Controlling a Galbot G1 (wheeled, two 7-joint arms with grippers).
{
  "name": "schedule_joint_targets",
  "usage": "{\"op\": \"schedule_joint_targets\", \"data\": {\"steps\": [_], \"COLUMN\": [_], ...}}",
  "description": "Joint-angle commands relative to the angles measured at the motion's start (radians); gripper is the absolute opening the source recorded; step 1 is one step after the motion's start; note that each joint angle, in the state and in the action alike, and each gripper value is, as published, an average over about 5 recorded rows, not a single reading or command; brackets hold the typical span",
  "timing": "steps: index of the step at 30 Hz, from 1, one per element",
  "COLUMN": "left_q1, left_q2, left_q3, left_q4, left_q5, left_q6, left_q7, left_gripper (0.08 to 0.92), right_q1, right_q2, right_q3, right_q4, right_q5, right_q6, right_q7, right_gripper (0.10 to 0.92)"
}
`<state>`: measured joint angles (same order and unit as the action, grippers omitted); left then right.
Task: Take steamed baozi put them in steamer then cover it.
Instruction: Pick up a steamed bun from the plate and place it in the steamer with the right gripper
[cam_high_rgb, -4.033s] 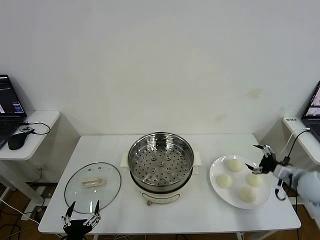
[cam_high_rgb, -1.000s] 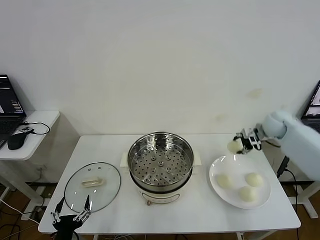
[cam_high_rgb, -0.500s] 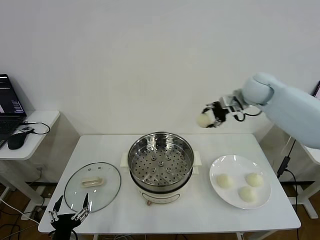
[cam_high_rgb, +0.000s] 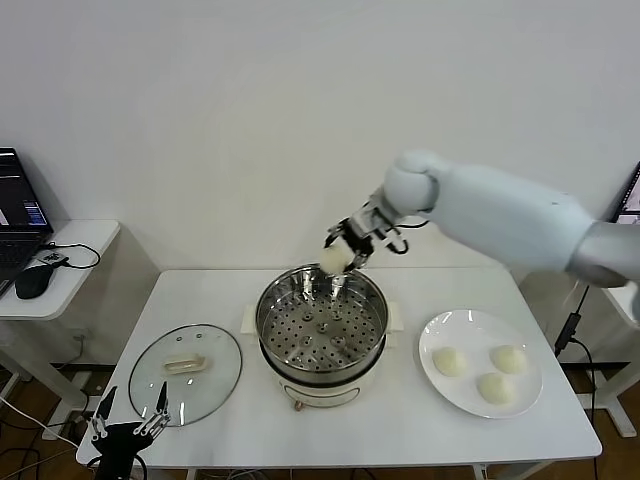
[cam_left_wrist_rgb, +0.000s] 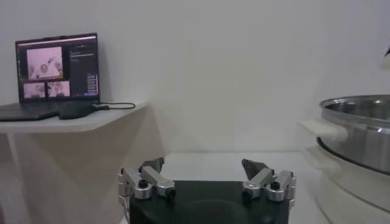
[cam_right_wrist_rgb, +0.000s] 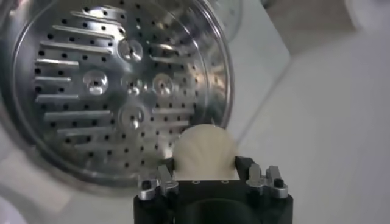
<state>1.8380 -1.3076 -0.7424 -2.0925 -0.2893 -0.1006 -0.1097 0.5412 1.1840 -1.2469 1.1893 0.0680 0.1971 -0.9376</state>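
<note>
Above the far rim of the round shiny steel steamer (cam_high_rgb: 322, 322) at the table's middle, the right gripper (cam_high_rgb: 338, 255) pinches one cream-white round baozi (cam_right_wrist_rgb: 205, 151).
Its perforated basket holds nothing; three more buns (cam_high_rgb: 481, 372) lie on the flat white plate (cam_high_rgb: 432, 345) toward the right edge. The clear glass lid (cam_high_rgb: 186, 373) rests near the front-left corner, where the left gripper (cam_high_rgb: 126, 428), fingers spread, hangs off the front edge.

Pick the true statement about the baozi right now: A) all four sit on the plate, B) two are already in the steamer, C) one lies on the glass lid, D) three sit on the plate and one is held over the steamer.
D: three baozi sit on the plate, and the right hand holds the fourth over the empty steamer.
</note>
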Motion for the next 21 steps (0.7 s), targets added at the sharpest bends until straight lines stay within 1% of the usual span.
{"op": "schedule_joint_targets", "data": {"steps": [1, 7, 21], "left_q1": [-0.002, -0.002, -0.001], "left_q2": [0.000, -0.001, -0.005], "left_q3": [-0.005, -0.007, -0.006], "left_q4": [0.001, 0.000, 0.003], "left_q5": [-0.002, -0.005, -0.005], "left_q6": [0.000, 0.000, -0.003], "left_q7": [0.000, 0.000, 0.000], "left_gripper": [0.823, 0.823, 0.823], "right_q1": [-0.006, -0.062, -0.095], "right_q2": [0.121, 0.140, 0.124], "right_q3": [-0.056, -0.058, -0.043], "right_q4": [-0.034, -0.082, -0.101], "right_q5": [-0.089, -0.199, -0.281], "right_q6": [0.084, 0.158, 0.192], "right_q7": [0.008, 0.013, 0.022], "right_gripper": [0.627, 0.623, 0.628]}}
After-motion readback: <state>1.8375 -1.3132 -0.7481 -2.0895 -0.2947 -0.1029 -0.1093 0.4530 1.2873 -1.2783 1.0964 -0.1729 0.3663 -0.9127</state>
